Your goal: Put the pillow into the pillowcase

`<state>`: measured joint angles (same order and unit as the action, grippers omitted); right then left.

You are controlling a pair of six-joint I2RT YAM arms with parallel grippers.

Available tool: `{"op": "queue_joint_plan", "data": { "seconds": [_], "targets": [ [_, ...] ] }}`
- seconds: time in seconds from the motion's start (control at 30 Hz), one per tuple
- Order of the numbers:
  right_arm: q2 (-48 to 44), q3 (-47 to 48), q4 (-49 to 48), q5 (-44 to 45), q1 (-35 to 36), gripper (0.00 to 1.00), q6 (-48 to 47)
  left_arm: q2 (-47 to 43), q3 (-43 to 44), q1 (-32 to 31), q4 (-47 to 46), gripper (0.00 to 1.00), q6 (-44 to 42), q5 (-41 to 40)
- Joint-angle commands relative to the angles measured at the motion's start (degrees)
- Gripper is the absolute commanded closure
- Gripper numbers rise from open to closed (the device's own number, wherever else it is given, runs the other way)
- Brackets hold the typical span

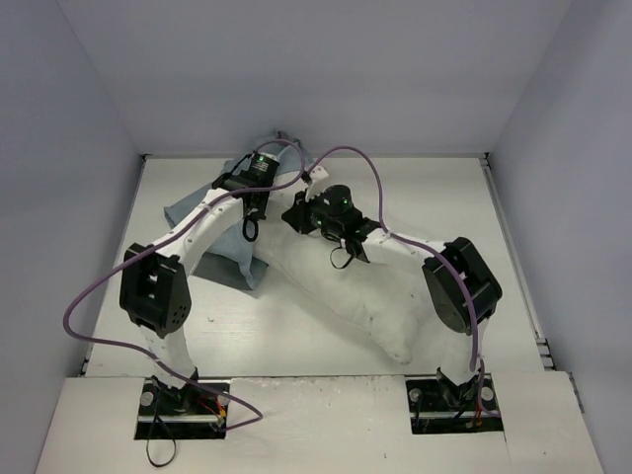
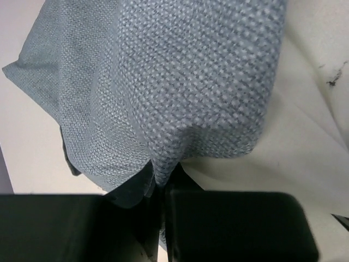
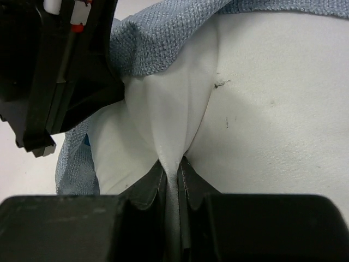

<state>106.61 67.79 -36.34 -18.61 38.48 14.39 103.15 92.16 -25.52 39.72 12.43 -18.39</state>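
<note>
Left gripper (image 2: 162, 184) pinching fold of pillowcase (image 2: 191, 82); pale blue-grey cloth rising straight from between closed fingers. Right gripper (image 3: 175, 170) clamping ridge of pillow (image 3: 267, 109); white fabric bunching up from fingertips. Pillowcase edge draping over pillow's far end, just beside right fingers. Pillow lying diagonally across table (image 1: 296, 341), far end meeting pillowcase at rear left.

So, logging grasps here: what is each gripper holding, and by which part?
The left gripper pinches a fold of the pillowcase; right gripper pinches a fold of the pillow.
</note>
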Motion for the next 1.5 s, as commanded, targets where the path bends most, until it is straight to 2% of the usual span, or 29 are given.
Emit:
{"op": "queue_joint_plan", "data": {
  "seconds": [0.0,0.07,0.1,0.23,0.33,0.47,0.6,0.73,0.9,1.0,1.2,1.37,1.47],
  "targets": [
    [-1.4,2.43,0.48,-4.24,0.02,1.0,-1.12,-2.42,4.69,0.82,-1.58,1.0,-2.93,3.23],
    [-1.05,3.05,0.57,-5.55,-0.16,1.0,-1.12,-6.01,6.27,0.38,-1.67,1.0,-2.5,8.52],
    [-0.96,3.31,0.57,-5.73,-0.25,1.0,-1.03,-7.25,6.8,-0.4,-1.67,1.0,-1.28,15.51],
    [0.09,4.89,0.57,-6.96,-0.6,1.0,-0.33,-12.7,7.34,-3.56,-1.58,1.0,4.17,31.0],
    [0.79,6.91,0.57,-7.75,-0.77,1.0,0.37,-15.08,4.79,-6.37,-1.84,1.0,8.13,37.19],
    [2.28,8.32,0.57,-8.11,-0.77,1.0,0.63,-18.68,3.29,-7.79,-3.15,1.0,11.21,41.23],
    [4.22,7.8,0.39,-7.5,0.45,1.0,1.69,-19.66,-1.7,-7.09,-3.43,1.0,14.02,40.19],
    [4.23,7.01,0.04,-5.65,0.72,1.0,2.49,-19.48,-11.63,-6.3,-3.86,1.0,19.65,38.7],
    [-0.34,5.34,0.3,2.94,-1.91,1.0,3.09,-25.36,-18.85,-4.99,-3.86,1.0,22.46,33.17],
    [-4.81,6.56,0.39,6.46,-3.76,1.0,3.72,-28.0,-17.64,-4.98,-3.43,1.0,23.08,33.24],
    [-8.61,10.69,0.13,11.48,-2.54,1.0,4.94,-26.69,-11.4,-8.4,-3.51,1.0,24.93,37.46],
    [-4.06,10.88,-0.58,12.2,-0.25,1.0,6.69,-22.83,-1.04,-12.62,-4.73,1.0,26.86,45.0],
    [-1.33,6.31,-1.89,10.97,1.33,1.0,8.28,-24.66,-1.45,-12.54,-8.25,1.0,28.35,45.29]
  ]
}}
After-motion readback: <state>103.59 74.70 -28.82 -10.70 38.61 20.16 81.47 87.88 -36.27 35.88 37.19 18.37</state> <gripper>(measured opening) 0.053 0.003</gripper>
